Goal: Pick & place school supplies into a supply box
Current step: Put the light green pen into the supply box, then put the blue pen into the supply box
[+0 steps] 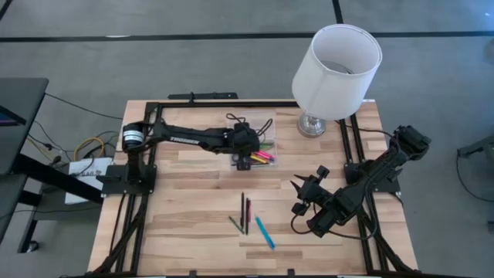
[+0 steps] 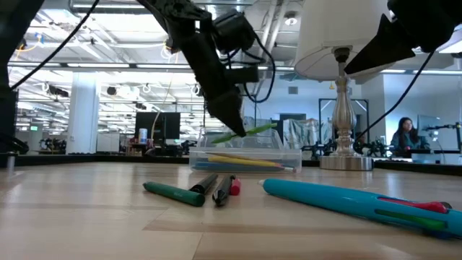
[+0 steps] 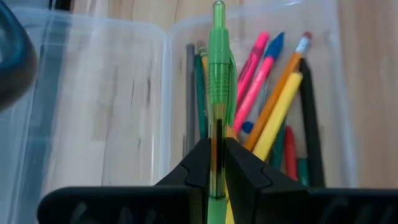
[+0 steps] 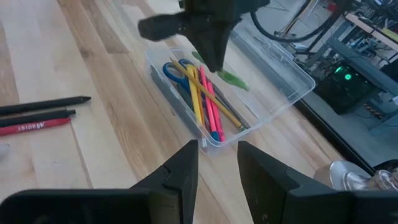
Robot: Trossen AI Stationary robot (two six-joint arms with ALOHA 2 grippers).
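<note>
green pen (image 3: 219,81) pinched in my left gripper (image 3: 216,177), jaws narrow on its barrel, held above the supply box (image 1: 255,154) at upper centre of the high view. box already holds pink markers (image 4: 209,102), yellow pencils (image 4: 194,96) and scissors (image 4: 176,70). right gripper (image 4: 216,163) idles at lower right, jaws part open, empty. loose pens (image 1: 245,214) and a blue pen (image 1: 265,232) lie at lower centre.

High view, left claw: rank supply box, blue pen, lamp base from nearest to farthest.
Measured from the left claw, shut on a green pen:
1. Supply box – directly under the claw, mid-table.
2. Lamp base – far edge of the table, toward the right arm's side.
3. Blue pen – loose on the table near the front edge, farthest.
</note>
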